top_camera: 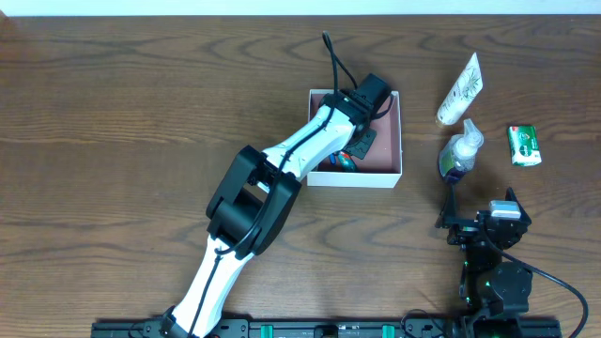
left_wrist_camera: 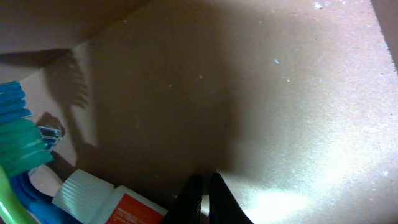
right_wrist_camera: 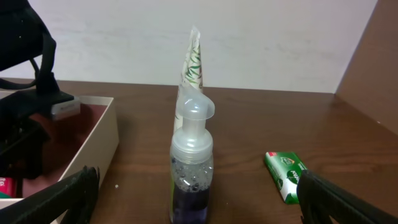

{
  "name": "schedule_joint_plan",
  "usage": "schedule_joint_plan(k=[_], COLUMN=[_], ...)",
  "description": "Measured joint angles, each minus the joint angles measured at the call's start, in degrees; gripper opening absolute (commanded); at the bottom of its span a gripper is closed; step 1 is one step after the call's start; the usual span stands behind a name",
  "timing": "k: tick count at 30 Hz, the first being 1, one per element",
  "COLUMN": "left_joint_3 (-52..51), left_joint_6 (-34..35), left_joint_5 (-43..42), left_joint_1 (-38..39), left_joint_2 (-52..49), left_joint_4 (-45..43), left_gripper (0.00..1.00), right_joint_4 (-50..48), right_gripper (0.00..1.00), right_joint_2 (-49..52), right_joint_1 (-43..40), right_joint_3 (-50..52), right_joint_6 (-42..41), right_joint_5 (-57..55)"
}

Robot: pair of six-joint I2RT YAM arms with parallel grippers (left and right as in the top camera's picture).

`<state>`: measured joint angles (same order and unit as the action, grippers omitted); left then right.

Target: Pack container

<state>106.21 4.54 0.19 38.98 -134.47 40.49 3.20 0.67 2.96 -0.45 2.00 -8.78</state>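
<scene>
Dark wood-grain table [top_camera: 113, 103] fills your overhead view, w/ a pale wall behind it in the right wrist cam. Your left arm [top_camera: 254, 202] — white shell, black joints — runs diagonally from the near edge up to the container [top_camera: 387, 141], and its wrist end sits over the box. Container's a shallow square box w/ thin white walls and a pink-brown floor. It lies right of table centre, just left of the loose items.

Left gripper [left_wrist_camera: 204, 198] is inside it, fingers pressed together w/ nothing between them, tips close over bare floor. You can't tell if they touch it. Right arm [top_camera: 493, 272] sits at the near right, apart from the box. Right gripper [top_camera: 481, 211] is spread wide, holding nothing, aimed at the pump bottle [right_wrist_camera: 191, 168], which stands upright just ahead of it.

Bottle's clear, w/ dark liquid low down and a translucent foamer top. Beyond it a white tube [top_camera: 461, 89] w/ green leaf print stands upright on the table, cap end down. Right of the bottle, apart from it, a small green packet [top_camera: 524, 145] lies flat.

In the box's near-left corner you've got a toothpaste tube [left_wrist_camera: 102, 202] w/ white cap and red on the label, and beside it a blue, teal & green toothbrush [left_wrist_camera: 18, 134] — whether it's one or several you can't make out.
</scene>
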Motion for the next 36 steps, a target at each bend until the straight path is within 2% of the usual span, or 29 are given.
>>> schedule_joint_plan(k=[9,14,20,31,33,36], left_joint_3=[0.00,0.00,0.00,0.00,0.00,0.00], left_joint_6=[0.09,2.08,3.19,3.23,3.10,3.37], left_joint_5=[0.50,3.89,5.38,6.25,6.25,6.25], left_joint_1=[-0.52,-0.68,-0.72,-0.74,-0.74,-0.74], left_joint_2=[0.22,0.33,0.33,2.73,3.82,5.11], left_joint_4=[0.39,1.79,1.73,2.01,2.73,2.75], left_gripper=[0.08,0.07,0.13,0.16,0.25,0.31], right_joint_4=[0.00,0.00,0.00,0.00,0.00,0.00], right_gripper=[0.99,0.99,0.99,0.99,0.99,0.99], right_joint_2=[0.00,0.00,0.00,0.00,0.00,0.00], right_joint_1=[0.00,0.00,0.00,0.00,0.00,0.00], right_joint_3=[0.00,0.00,0.00,0.00,0.00,0.00], right_joint_6=[0.00,0.00,0.00,0.00,0.00,0.00], right_joint_5=[0.02,0.00,0.02,0.02,0.02,0.02])
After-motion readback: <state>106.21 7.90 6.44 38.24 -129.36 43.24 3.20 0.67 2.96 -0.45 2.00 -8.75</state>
